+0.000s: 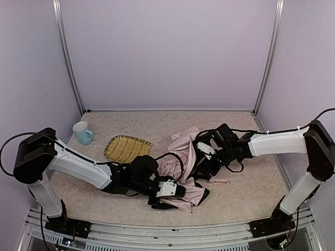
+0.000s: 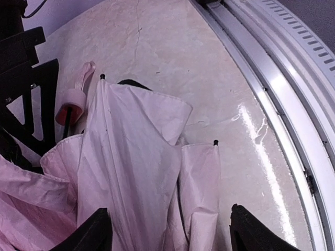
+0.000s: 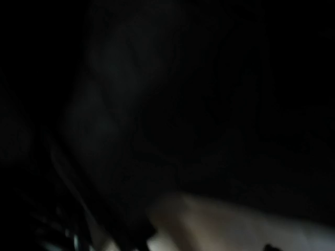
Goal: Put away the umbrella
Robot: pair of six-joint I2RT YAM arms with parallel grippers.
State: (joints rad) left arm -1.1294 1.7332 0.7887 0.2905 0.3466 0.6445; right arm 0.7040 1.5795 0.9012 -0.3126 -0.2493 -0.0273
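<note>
The step appears to be gathering the loose panels of the half-collapsed umbrella so it can be wrapped tight. To do this well, the left hand should close on the whole bunch of pink folds rather than a single layer. It should also stay clear of the rib tip at its 1 o'clock, which could bend or snag if pinched.

That hand is open. Its two fingers stand wide apart astride the fabric, and they do not appear to be pressing on it. The pink handle lies at the hand's 10 o'clock in the wrist view, near but apart from it.

From above, the umbrella lies crumpled in the middle of the bench, and its bulk runs from the left hand toward 1 o'clock. The right hand is pushed into the black lining at that far end. Its own camera shows only darkness, so I cannot tell whether it is open or gripping anything. It would best steady that end while the left hand gathers the folds.
</note>
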